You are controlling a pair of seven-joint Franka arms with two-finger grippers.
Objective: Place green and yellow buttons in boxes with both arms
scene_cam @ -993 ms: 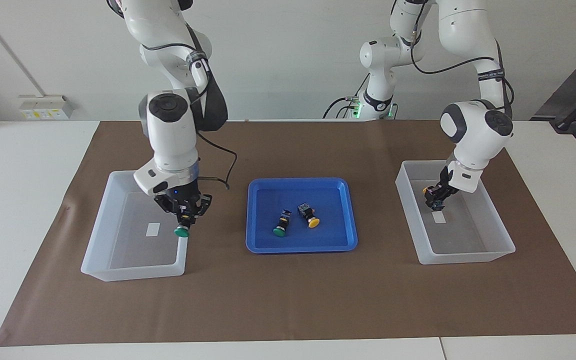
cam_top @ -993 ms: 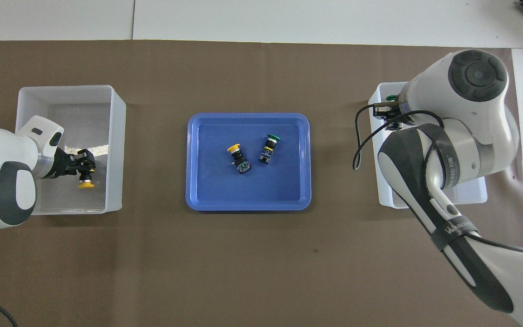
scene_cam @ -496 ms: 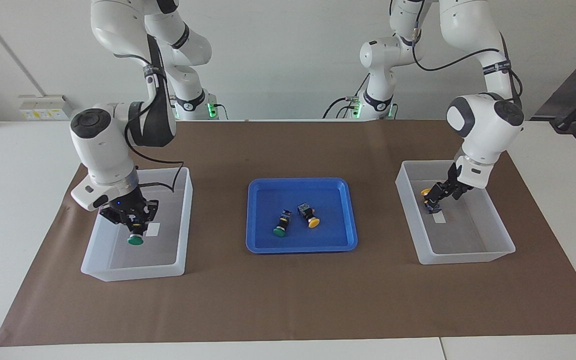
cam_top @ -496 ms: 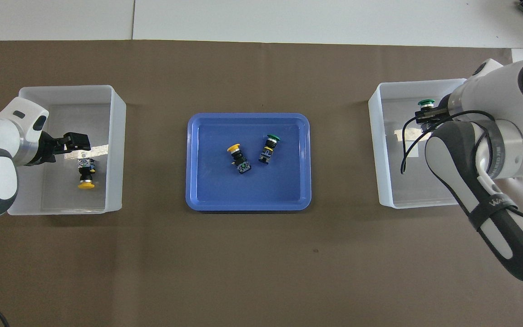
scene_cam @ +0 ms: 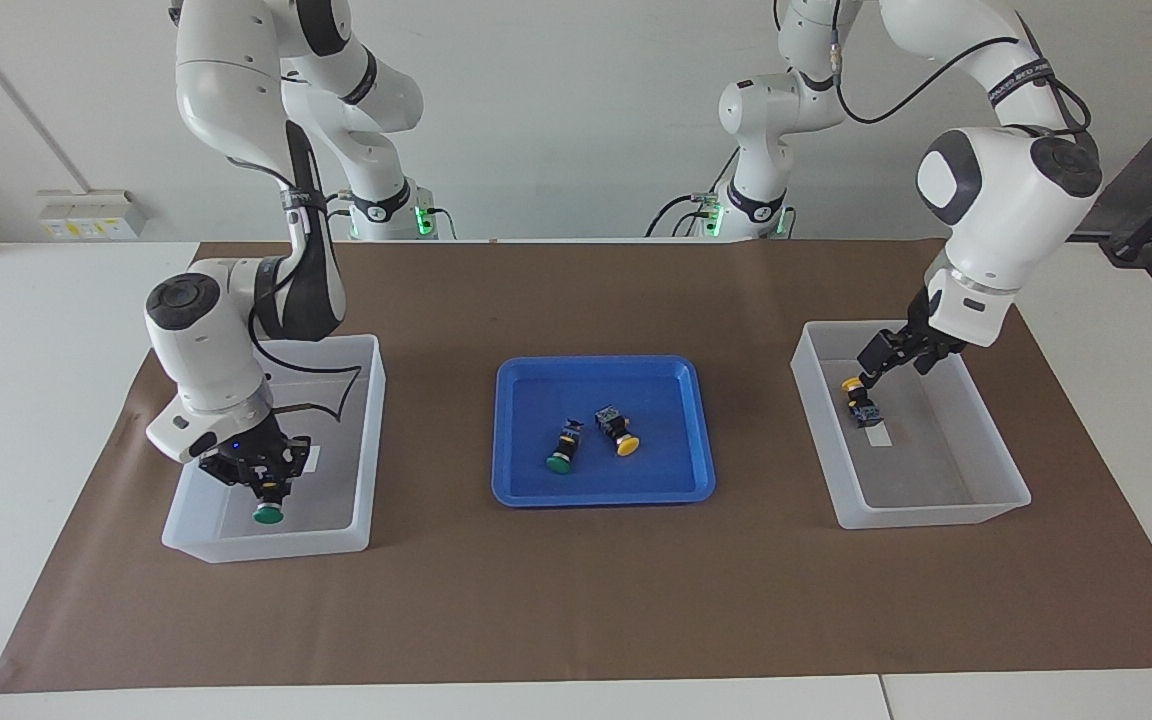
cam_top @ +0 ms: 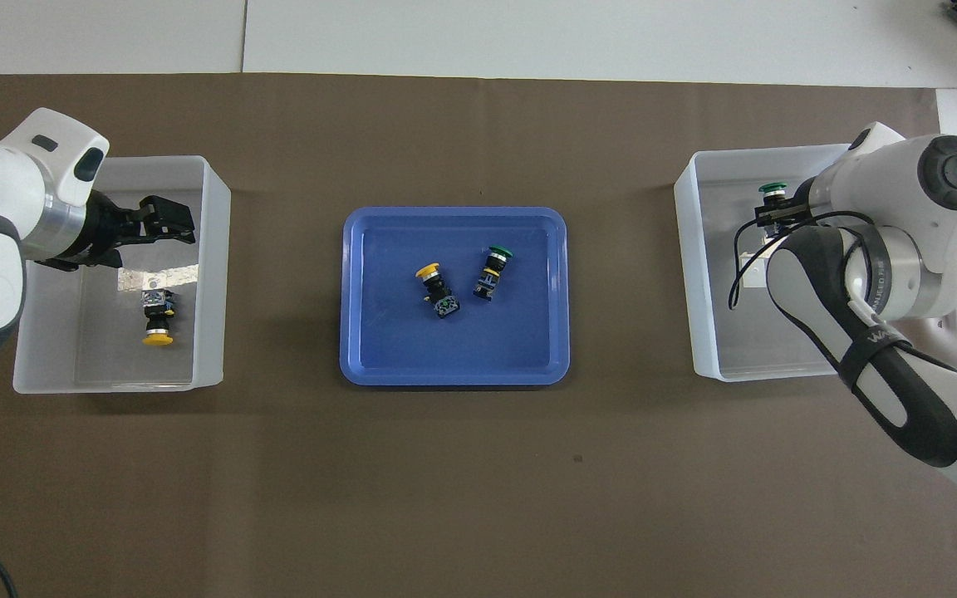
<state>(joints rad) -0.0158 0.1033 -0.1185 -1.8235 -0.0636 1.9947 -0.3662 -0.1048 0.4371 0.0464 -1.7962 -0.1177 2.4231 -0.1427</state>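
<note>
Counter (scene_cam: 576, 620): brown mat, three containers in a row.

Blue tray (scene_cam: 604, 492) in the middle holds one green button (scene_cam: 563, 450) and one yellow button (scene_cam: 618, 431), both lying on their sides, near each other but not touching.

Box at the right arm's end (scene_cam: 266, 545): right hand (scene_cam: 264, 478) is low inside it, fingers clamped on a green-capped button (scene_cam: 268, 513), cap pointing sideways, close to the box floor. Whether the cap touches the floor can't be told.

Box at the left arm's end (scene_cam: 926, 515): a yellow-capped button (scene_cam: 859, 398) lies on the floor by the white label. Left hand (scene_cam: 898, 352) hangs over the same box, fingers apart, holding nothing.

Judgement: roughly half done. One button is delivered, one is about to be released, two remain in the tray.

Risks from here:
- Right hand releasing with the button on its side: the round cap gives no stable footing, so the button could roll. The tall walls should contain it.
- Right arm's black cable (scene_cam: 321, 385) hangs in a loop inside the box; it could snag the rim and drag the box when the arm lifts.
- Tray buttons lie at different angles, so each next grasp needs its own wrist alignment; a pinch on the cap instead of the body would likely slip.
- Both arms heading for the tray together could crowd each other.
</note>
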